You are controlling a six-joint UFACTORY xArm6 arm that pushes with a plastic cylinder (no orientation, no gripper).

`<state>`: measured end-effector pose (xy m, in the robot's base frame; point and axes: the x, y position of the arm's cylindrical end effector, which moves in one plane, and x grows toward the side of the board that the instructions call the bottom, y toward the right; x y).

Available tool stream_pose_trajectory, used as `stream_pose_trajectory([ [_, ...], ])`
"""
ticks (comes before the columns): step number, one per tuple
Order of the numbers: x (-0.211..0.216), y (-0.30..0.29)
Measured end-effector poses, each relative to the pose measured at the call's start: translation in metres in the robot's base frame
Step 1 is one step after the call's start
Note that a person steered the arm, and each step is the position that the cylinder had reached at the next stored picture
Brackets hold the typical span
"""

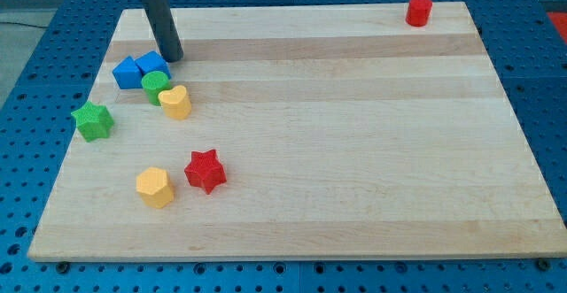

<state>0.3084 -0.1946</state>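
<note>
My tip point(172, 57) rests on the board at the view's upper left, touching the right side of a blue cube point(153, 64). That cube is pressed against a second blue block point(128, 72) on its left. Just below them sit a green cylinder point(155, 86) and a yellow heart point(175, 102), close together. A green star point(92, 120) lies further to the view's left. A red star point(205, 170) and a yellow hexagon point(154, 187) lie lower down.
A red cylinder point(418, 11) stands alone at the board's top right corner. The wooden board point(354, 151) lies on a blue perforated table point(549, 63), and my tip is near the board's top left edge.
</note>
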Motion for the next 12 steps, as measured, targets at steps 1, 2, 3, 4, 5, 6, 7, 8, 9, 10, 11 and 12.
stream_pose_trajectory([
  [1, -0.008, -0.015],
  [2, -0.015, -0.017],
  [3, -0.018, -0.017],
  [4, -0.019, -0.017],
  [5, -0.020, 0.013],
  [6, -0.023, 0.096],
  [7, -0.016, 0.096],
  [8, -0.016, 0.063],
  [9, -0.016, 0.038],
  [10, -0.017, 0.048],
  [11, -0.031, 0.135],
  [12, -0.033, 0.270],
])
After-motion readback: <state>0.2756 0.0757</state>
